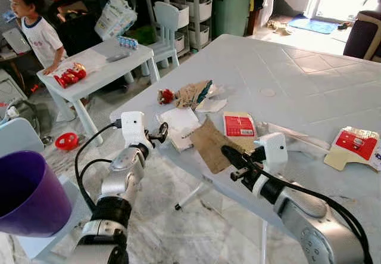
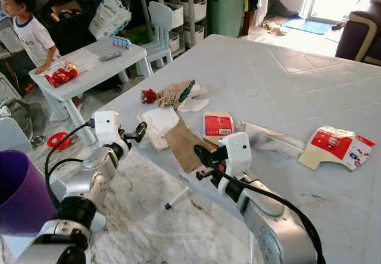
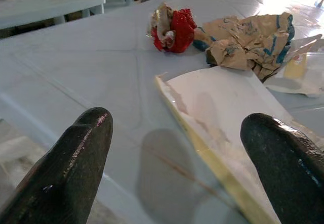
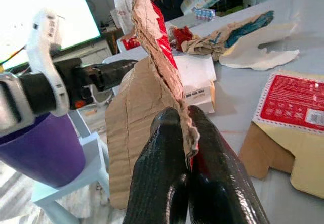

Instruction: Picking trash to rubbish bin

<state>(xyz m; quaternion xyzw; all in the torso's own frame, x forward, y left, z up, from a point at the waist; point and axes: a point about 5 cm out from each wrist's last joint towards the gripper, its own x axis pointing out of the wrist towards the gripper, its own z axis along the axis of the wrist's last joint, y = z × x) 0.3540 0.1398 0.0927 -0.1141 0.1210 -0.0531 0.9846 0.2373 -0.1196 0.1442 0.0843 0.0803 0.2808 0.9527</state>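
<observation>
Right gripper [image 4: 188,148] pinched tight on the torn edge of a brown card [image 1: 209,145], red print showing at the clamped edge; fingertips visible on either side of the card in the wrist view. Card itself held up above the near edge of the table [image 1: 309,85], overhanging it slightly. Left gripper [image 3: 177,158] spread wide with nothing between the fingers [image 3: 76,158], poised at the table's near corner just before a white pad [image 1: 180,126], partly covered at one side by the brown card.

Further out on the table: a red-labelled flat box [image 1: 239,125] just beside the card, its lower part tucked behind it; crumpled brown paper [image 1: 193,92] with blue marks, touching a red wrapper [image 1: 165,96]; white scrap [image 1: 212,105] near these. Another red-and-cream carton [image 1: 354,146] well apart toward the right, cut off by the frame edge.

Purple bin [image 1: 27,192] low on the left, on a pale stool, cropped by the frame; inside dark, contents impossible to make out.

Beyond: small white table [image 1: 95,67] carrying a red toy [image 1: 70,74] and a row of small bottles [image 1: 127,42], too small to read. A person [image 1: 33,22] at its far side, hand on the top. Drawer units and a green cabinet [image 1: 231,11] at the back, contents not discernible
</observation>
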